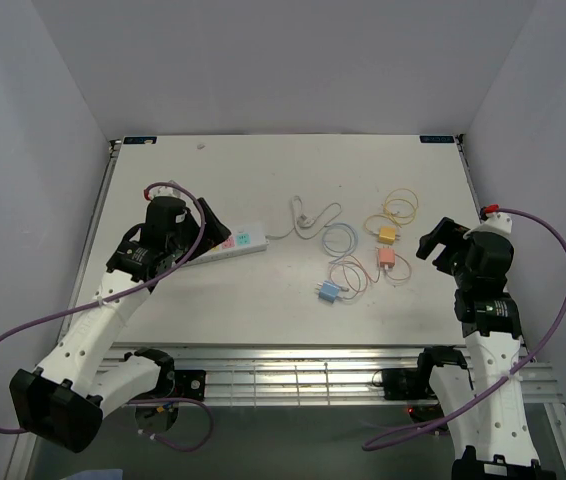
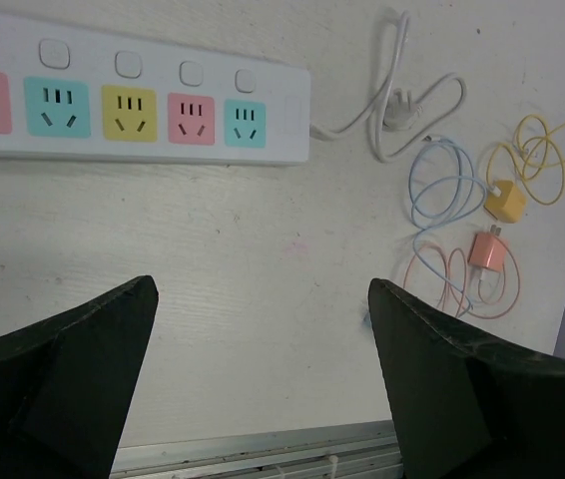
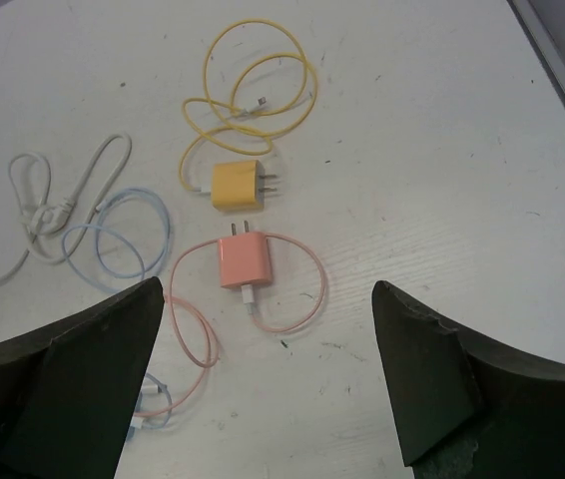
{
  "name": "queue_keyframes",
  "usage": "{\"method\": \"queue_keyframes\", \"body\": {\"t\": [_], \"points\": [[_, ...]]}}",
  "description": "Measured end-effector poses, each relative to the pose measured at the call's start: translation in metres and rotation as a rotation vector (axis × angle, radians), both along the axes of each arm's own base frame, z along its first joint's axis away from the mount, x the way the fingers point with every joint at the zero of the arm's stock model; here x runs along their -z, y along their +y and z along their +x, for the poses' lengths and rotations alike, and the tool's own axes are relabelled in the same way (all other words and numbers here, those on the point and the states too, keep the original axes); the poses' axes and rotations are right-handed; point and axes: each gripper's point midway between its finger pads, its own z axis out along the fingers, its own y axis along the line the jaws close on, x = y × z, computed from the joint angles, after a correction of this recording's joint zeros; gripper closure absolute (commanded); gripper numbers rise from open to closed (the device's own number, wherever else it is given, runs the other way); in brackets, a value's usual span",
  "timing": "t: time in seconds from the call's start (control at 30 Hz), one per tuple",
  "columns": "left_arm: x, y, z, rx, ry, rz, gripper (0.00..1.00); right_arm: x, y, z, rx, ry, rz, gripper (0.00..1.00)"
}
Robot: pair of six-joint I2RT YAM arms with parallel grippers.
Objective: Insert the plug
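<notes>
A white power strip (image 1: pixel 228 243) with coloured sockets lies left of centre; in the left wrist view the power strip (image 2: pixel 133 100) shows pink, teal and yellow sockets, all empty. Three plugs with coiled cables lie at centre right: yellow (image 1: pixel 388 235), pink (image 1: pixel 387 256) and blue (image 1: pixel 328 291). My left gripper (image 1: pixel 213 230) hovers over the strip's near side, open (image 2: pixel 263 284) with bare table between its fingers. My right gripper (image 1: pixel 435 245) sits just right of the plugs, open (image 3: pixel 268 284). The pink plug (image 3: pixel 246 261) and yellow plug (image 3: pixel 236 185) lie ahead of it, untouched.
The strip's white cord (image 1: pixel 308 215) loops across the table's middle. A light blue cable (image 3: pixel 123 239) coils left of the pink plug. A metal rail (image 1: pixel 293 375) runs along the near table edge. Grey walls enclose the sides and back.
</notes>
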Motion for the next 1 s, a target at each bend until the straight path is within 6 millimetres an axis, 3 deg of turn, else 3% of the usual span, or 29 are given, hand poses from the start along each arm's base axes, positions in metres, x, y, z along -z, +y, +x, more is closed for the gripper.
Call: {"method": "queue_keyframes", "body": {"t": [0.37,0.57,0.73,1.0], "points": [[-0.001,0.001,-0.002,-0.003,-0.001,0.002,0.02,0.001,0.004,0.0,-0.037,0.003,-0.017,0.1],[-0.002,0.001,-0.002,-0.002,-0.005,-0.001,0.02,0.012,0.015,0.003,-0.126,0.05,-0.019,0.1],[0.005,-0.003,-0.005,0.017,0.013,-0.01,0.02,0.04,0.026,0.009,-0.216,0.164,-0.022,0.1],[0.02,-0.01,-0.003,0.044,0.056,-0.016,0.02,0.105,0.056,0.011,-0.354,0.419,-0.097,0.1]]}}
